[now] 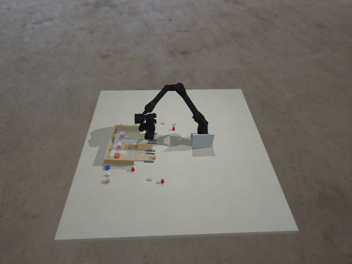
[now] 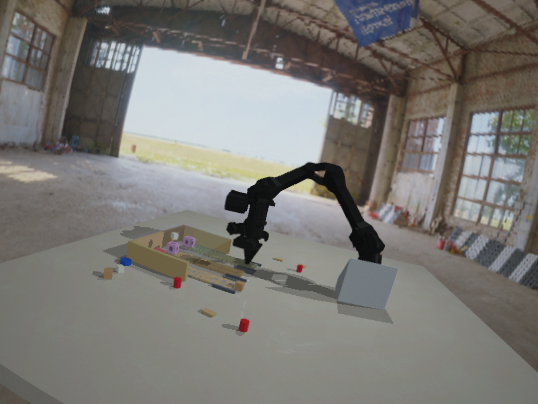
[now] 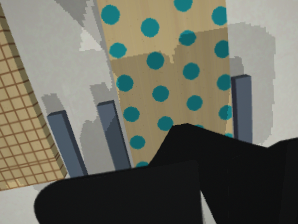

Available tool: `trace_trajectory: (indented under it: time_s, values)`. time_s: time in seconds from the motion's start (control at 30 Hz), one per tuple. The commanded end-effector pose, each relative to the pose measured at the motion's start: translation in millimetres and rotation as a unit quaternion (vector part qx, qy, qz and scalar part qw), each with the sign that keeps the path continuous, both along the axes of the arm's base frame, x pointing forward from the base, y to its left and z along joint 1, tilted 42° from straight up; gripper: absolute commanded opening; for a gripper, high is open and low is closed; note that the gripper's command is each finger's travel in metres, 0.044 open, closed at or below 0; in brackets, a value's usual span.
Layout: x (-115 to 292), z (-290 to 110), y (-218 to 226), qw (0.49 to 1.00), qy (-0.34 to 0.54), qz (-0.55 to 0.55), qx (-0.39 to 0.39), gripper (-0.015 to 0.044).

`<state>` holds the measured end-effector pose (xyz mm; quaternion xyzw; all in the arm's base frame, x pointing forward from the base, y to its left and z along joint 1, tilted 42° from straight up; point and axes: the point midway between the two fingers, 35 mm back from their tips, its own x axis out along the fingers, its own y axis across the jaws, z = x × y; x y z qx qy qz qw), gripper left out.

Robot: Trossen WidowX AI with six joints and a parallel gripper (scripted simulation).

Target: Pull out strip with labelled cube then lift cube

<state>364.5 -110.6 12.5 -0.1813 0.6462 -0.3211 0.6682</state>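
The teal-dotted strip (image 1: 134, 136) (image 3: 170, 75) lies farthest back in the top view, with a purple marked cube (image 1: 122, 134) (image 2: 189, 241) at its far end. The grid-patterned strip (image 1: 142, 147) (image 3: 25, 130) lies in the middle, with another purple marked cube (image 1: 119, 146) (image 2: 172, 247). The nearest strip (image 1: 139, 157) has a red cube (image 1: 116, 155) at its far end. My gripper (image 1: 149, 137) (image 2: 248, 262) (image 3: 180, 132) is shut and empty, low over the dotted strip's outer end, which it partly hides in the wrist view. Whether it touches the strip cannot be told.
A wooden frame (image 1: 119, 161) (image 2: 157, 260) walls the strips' far ends. Dark guide rails (image 1: 148, 161) (image 3: 115, 135) flank their outer ends. An orange block (image 1: 154, 157) (image 2: 239, 286) sits at the nearest strip's end. Red cylinders (image 1: 133, 169) (image 2: 244, 325) and a blue piece (image 1: 107, 167) lie outside.
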Motion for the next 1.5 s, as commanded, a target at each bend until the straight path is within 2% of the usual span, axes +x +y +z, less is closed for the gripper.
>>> trace_trajectory:
  time_s: [0.0,1.47]
  values:
    - [-0.6,-0.7,-0.5,1.000,0.002,0.002,-0.002,0.0000]
    - [-4.5,-3.6,-2.0,1.000,0.002,0.002,-0.002,0.0000]
